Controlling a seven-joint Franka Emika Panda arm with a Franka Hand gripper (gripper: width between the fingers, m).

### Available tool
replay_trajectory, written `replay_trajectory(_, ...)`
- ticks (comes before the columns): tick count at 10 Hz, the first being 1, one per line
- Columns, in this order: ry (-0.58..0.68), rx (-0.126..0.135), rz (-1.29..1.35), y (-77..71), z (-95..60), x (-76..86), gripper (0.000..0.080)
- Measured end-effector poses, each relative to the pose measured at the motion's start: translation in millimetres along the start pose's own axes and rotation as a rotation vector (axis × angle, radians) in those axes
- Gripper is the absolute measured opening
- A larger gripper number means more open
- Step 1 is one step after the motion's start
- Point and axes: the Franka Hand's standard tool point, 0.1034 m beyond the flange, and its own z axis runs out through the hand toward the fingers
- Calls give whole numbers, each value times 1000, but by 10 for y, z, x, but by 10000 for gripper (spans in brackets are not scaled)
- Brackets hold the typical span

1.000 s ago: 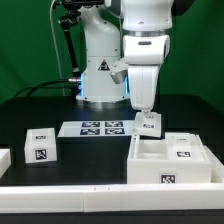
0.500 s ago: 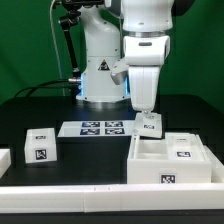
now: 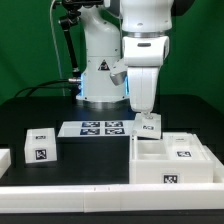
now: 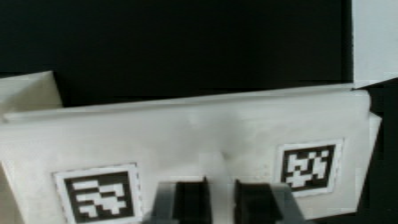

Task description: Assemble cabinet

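Note:
The cabinet (image 3: 170, 162) is a large white open box at the exterior view's right, with a tag on its front and on an inner part. My gripper (image 3: 145, 112) is shut on a small white tagged drawer block (image 3: 150, 125) and holds it just over the cabinet's far left corner. In the wrist view my gripper (image 4: 226, 200) has its dark fingers (image 4: 185, 202) close together on a thin white wall of the block (image 4: 196, 140), which shows two tags. A second tagged drawer block (image 3: 40, 146) lies on the table at the exterior view's left.
The marker board (image 3: 100, 128) lies flat behind the middle of the table. A long white rail (image 3: 90, 190) runs along the front edge. Another white piece (image 3: 4, 158) shows at the far left edge. The robot base (image 3: 100, 70) stands behind.
The gripper and the held drawer block have sunk very slightly toward the cabinet. The cabinet has shifted slightly to the right. The other parts have not moved.

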Motion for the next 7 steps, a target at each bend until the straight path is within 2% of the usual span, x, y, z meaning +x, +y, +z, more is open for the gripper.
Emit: replay_trajectory(7,5,4,-68,39,17,3,64)
